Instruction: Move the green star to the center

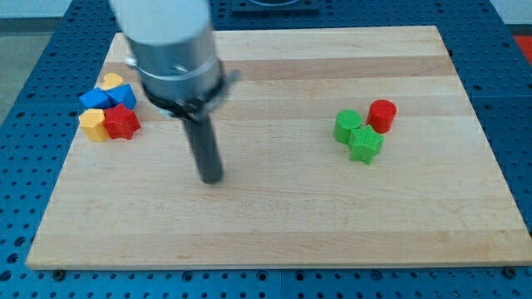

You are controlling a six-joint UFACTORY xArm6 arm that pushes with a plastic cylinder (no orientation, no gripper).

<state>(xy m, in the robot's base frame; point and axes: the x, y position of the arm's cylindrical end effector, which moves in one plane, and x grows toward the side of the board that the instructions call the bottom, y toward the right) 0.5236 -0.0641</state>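
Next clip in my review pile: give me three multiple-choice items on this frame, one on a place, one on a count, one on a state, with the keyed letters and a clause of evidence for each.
1. Where do the two green blocks lie?
A. the view's right half
B. the view's left edge
C. the view's bottom corner

2. How many red blocks are on the board?
A. one
B. two
C. four

3. What is my tip touching?
A. the green star
B. a blue block
C. no block

Key:
1 A: the green star and the other green block sit right of centre, next to the red cylinder.
2 B: the red cylinder, plus a red block in the left cluster with the blue blocks and the yellow blocks.
3 C: my tip rests on the bare board, apart from both clusters.
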